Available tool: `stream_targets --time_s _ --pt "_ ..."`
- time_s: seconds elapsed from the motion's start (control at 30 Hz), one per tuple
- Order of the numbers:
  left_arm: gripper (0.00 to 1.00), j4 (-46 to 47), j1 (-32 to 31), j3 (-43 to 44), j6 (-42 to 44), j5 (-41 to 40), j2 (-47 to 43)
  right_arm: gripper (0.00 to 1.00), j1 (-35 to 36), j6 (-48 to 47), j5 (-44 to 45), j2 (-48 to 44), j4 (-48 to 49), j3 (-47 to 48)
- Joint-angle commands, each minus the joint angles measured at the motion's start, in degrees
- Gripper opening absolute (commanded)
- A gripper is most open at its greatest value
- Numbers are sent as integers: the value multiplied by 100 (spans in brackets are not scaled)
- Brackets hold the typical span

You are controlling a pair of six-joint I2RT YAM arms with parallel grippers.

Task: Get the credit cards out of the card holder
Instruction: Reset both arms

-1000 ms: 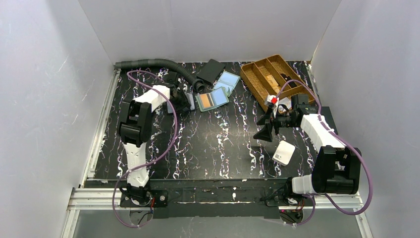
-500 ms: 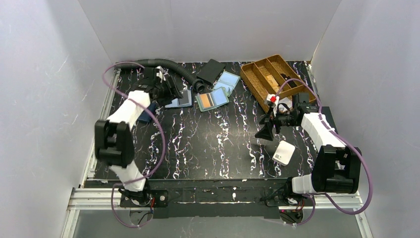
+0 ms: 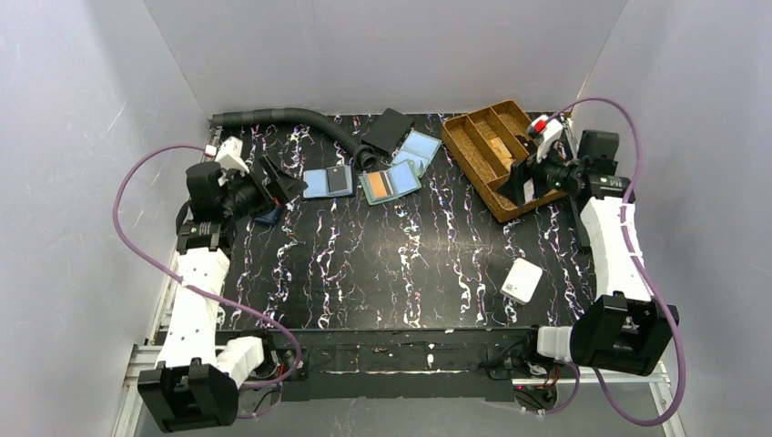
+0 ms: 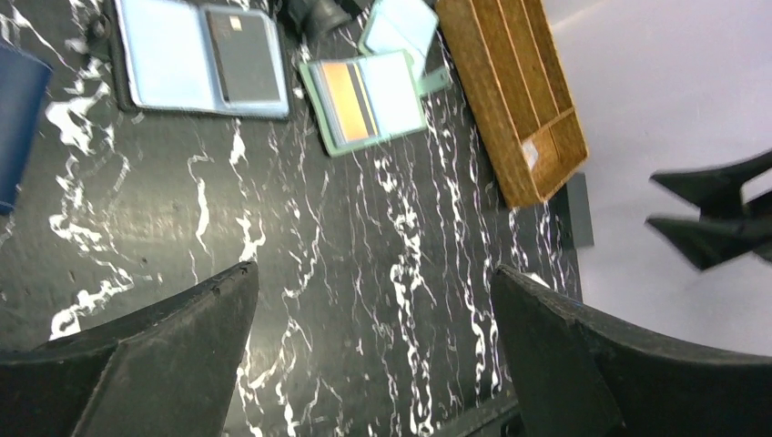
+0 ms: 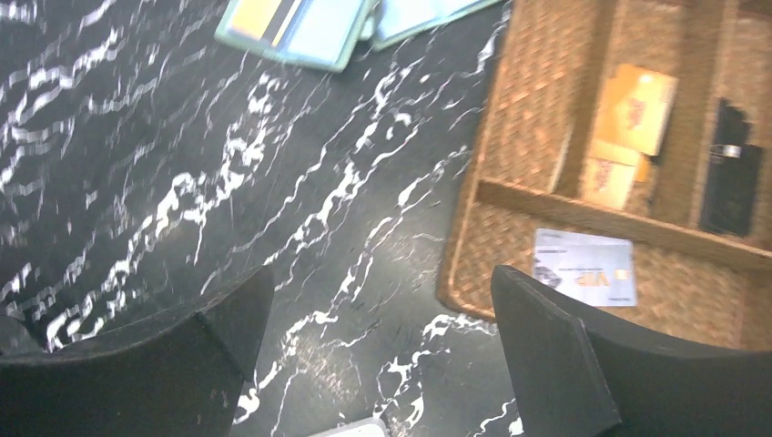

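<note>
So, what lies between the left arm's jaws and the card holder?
The top view shows a pale blue bifold bearing a dark card there.

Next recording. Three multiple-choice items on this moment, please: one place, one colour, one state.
1. Where on the table is the white box? A far left; B near right; C far centre.
2. What colour card shows in the card holder? A red; B orange; C purple.
3. The left gripper and right gripper have fingers: A shut on cards; B shut, empty; C open, empty.
Key: 1 B, it lies at the near right; 2 B, an orange card sits in one pocket; 3 C, both wrist views show fingers apart, nothing between.
</note>
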Motion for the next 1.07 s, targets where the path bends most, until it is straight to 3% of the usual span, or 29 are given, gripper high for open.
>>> stream_targets --time_s 0.0,0.17,0.33,0.57,1.03 --pt "98 -681 19 -171 261 533 -574 98 -153 1416 305 43 440 658" --pt "98 -1042 19 -330 348 650 -1063 98 -150 3107 873 -172 1178 693" --pt "98 -1249 21 -443 96 553 -1481 99 -154 3763 1655 -402 1097 932" --pt "98 -878 20 -507 -447 958 -1700 98 -158 3903 2229 -673 905 1065" --pt "98 -1021 23 -529 -353 1164 -1762 98 -158 3716 2265 -742 946 959"
